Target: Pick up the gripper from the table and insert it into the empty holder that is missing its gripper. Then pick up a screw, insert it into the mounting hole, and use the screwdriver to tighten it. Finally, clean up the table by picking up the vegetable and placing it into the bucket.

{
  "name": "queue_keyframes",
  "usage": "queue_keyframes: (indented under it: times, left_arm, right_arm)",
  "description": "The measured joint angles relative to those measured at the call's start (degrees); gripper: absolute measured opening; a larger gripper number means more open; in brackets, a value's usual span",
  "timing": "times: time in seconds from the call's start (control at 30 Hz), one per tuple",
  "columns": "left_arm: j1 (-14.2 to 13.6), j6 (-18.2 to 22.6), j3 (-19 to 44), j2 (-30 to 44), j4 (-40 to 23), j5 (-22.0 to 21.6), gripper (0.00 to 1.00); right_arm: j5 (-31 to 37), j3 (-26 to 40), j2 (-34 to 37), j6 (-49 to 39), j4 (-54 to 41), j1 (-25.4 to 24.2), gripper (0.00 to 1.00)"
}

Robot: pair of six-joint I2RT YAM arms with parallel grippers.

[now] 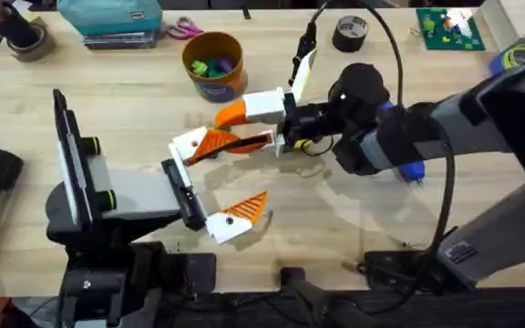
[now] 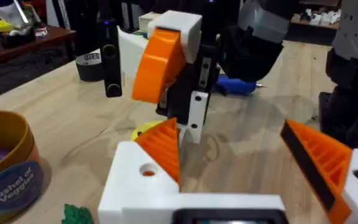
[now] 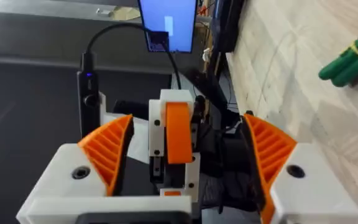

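Gaping left hand [image 1: 240, 173]: its two fingers stand wide apart over the counter [image 1: 135, 118] and hold nothing.
Holder [image 2: 138, 180]: white block of the left hand's finger on the side towards the bucket. It carries the gripper on its inner face. The mounting hole on top shows something orange inside, but I cannot tell if it is a screw.
Gripper [image 2: 163, 146]: orange ribbed wedge, seated on this holder. In the right wrist view it [image 3: 178, 137] shows edge-on between the right hand's two pads, with a gap on each side.
Right hand [image 1: 240, 128]: open wide, gripping nothing. It points at the left hand, and its fingers reach on both sides of the holder. Touching or not, I cannot tell.
Screwdriver [image 1: 411, 170]: blue, lying on the counter, mostly hidden under the right arm. Its bit tip shows in the left wrist view.
Vegetable [image 3: 347, 62]: dark green, lying on the counter well apart from both hands. It is cut off by the picture edge.
Bucket [image 1: 217, 87]: upright on the counter beyond both hands, with coloured toys inside. In the left wrist view it [image 2: 8, 180] is cut off by the edge, and a green leafy bit lies just beside it.
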Motion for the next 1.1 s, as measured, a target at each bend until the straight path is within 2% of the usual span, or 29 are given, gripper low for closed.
queue_keyframes:
  times: [0.7, 0.9, 0.93, 1.1]
  left_arm:
    - [0.00, 0.13, 0.00, 0.00, 0.02, 0.00, 0.985]
    - [0.00, 0.13, 0.00, 0.00, 0.00, 0.00, 0.985]
    - [0.00, 0.13, 0.00, 0.00, 0.00, 0.00, 0.985]
    - [0.00, 0.13, 0.00, 0.00, 0.00, 0.00, 0.985]
  right_arm:
    - [0.44, 0.00, 0.00, 0.03, -0.12, -1.16, 0.995]
    - [-2.02, 0.00, 0.00, 0.03, -0.14, -5.32, 0.995]
    - [-3.44, -0.02, -0.04, 0.03, -0.14, -8.43, 0.995]
    - [-5.29, -0.01, -2.80, -0.30, -1.34, -15.21, 0.995]
